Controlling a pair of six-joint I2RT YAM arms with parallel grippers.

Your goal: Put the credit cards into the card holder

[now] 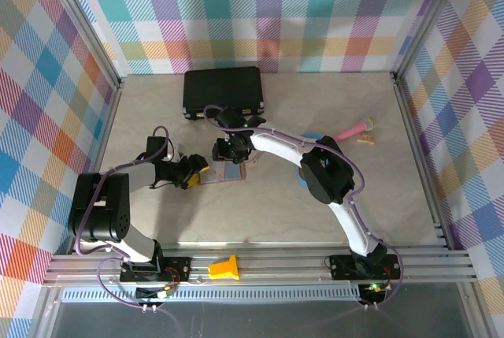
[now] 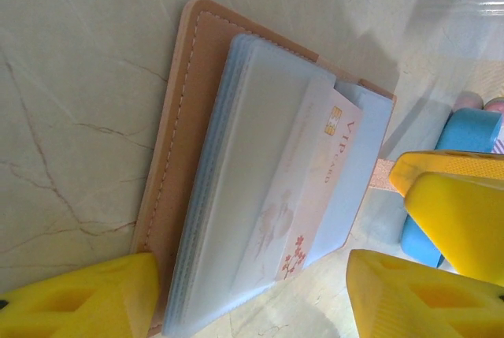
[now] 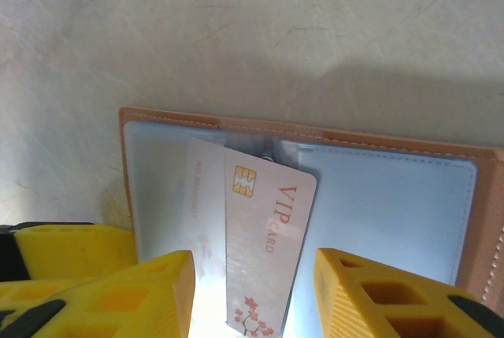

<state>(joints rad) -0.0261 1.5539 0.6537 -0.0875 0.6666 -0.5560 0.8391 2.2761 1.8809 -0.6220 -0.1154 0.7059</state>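
You had the salmon-brown leather folding card holder (image 1: pixel 227 173) lying open and flat on the pale marbled table (image 1: pixel 331 109), mid-table, with both arms crowded over it. The pinkish-white plastic VIP credit card (image 3: pixel 264 243) lay on its bluish-grey pocket page. Its long axis ran almost straight away from your right gripper (image 3: pixel 253 275), tilted only slightly. The chip end pointed away, toward the holder's stitched far edge, and the flowered end sat nearest the fingers.

That gripper was parted, with the card in the gap and a bright sliver of space on one side, so I judged nothing was pinched. Of the two, it was the arm lined up with the card's length (a push along that axis looked like the natural way to seat it).

Your left gripper (image 2: pixel 252 263) was spread wide too. It sat at the holder's side edge, across the card's axis, and gripped nothing. How deep the card sat in the sleeve, I couldn't tell.
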